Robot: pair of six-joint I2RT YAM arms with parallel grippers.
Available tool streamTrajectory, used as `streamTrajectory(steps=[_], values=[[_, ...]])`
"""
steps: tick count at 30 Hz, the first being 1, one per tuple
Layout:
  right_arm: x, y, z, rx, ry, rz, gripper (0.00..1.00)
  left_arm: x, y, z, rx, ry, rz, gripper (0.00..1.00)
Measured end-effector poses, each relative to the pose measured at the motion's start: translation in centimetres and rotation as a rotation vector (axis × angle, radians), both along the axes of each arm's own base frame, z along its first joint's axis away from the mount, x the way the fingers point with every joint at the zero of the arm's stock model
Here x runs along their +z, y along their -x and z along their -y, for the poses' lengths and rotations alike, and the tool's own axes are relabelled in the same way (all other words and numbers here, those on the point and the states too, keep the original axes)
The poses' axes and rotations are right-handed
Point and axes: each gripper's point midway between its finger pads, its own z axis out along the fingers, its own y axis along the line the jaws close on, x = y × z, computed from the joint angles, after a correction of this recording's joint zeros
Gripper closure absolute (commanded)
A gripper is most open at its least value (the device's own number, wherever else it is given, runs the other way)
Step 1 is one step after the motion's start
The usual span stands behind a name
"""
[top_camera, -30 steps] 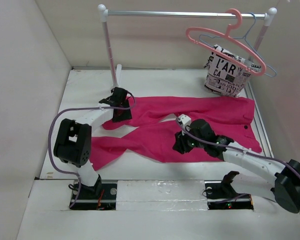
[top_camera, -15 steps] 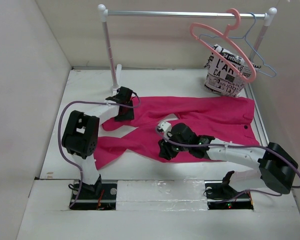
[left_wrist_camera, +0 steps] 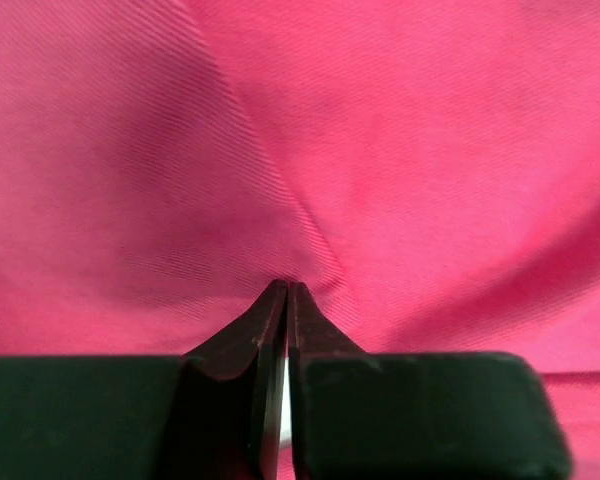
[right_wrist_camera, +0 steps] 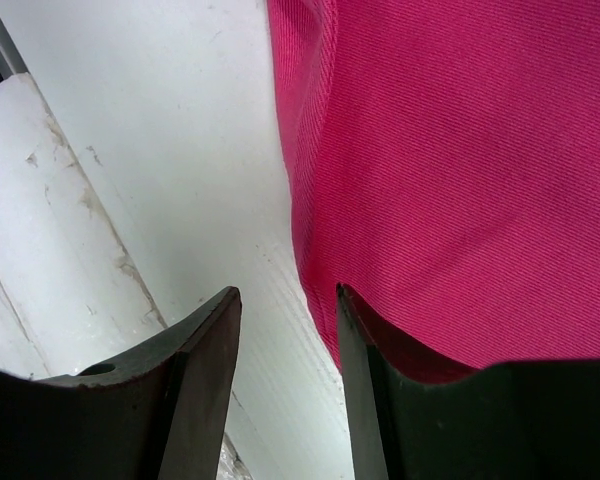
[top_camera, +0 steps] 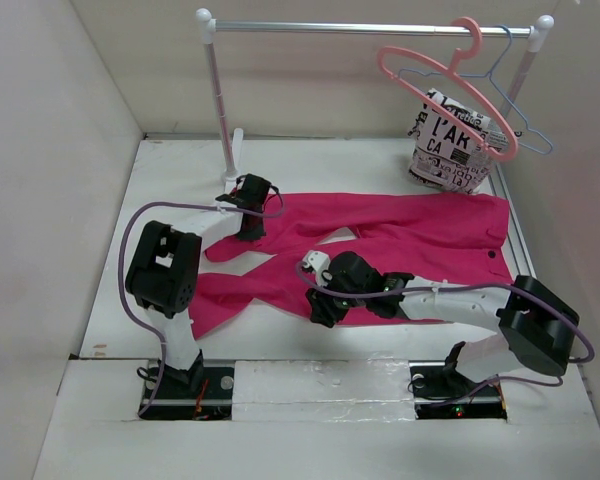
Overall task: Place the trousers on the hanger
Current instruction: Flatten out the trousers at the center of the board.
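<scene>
Bright magenta trousers (top_camera: 420,232) lie flat on the white table (top_camera: 170,180), 2 legs pointing left. The left gripper (left_wrist_camera: 286,290) pinches a fabric ridge, jaws pressed together. The right gripper (right_wrist_camera: 285,300) sits slightly spread at their near edge.

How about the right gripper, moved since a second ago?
Yes. The right gripper slid left along the near edge of the trousers, farther from the right arm base.
</scene>
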Motion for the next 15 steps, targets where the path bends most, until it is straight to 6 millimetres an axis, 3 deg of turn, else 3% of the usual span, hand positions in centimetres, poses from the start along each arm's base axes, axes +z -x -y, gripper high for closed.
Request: streamTrajectory(steps=[5, 8, 12, 13, 15], values=[[0.0, -0.1, 0.3, 0.005, 0.013, 0.016, 0.43, 0.3, -0.1, -0.9, 0.029, -0.034, 0.014, 1.00], [-0.2, -0.1, 0.6, 0.006, 0.026, 0.020, 0.39, 1.6, -0.1, -1.6, 0.048, -0.020, 0.037, 1.00], [0.1, -0.3, 0.7, 0.006, 0.025, 0.035, 0.39, 4.9, -0.3, -1.8, 0.040, 0.048, 0.102, 0.68], [0.1, -0.3, 0.7, 0.008, 0.025, 0.038, 0.39, 5.4, -0.3, -1.4, 0.026, 0.059, 0.112, 0.63], [0.2, -0.3, 0.7, 0.010, 0.024, 0.041, 0.39, 5.7, -0.1, 0.0, -0.015, 0.079, 0.118, 0.63]])
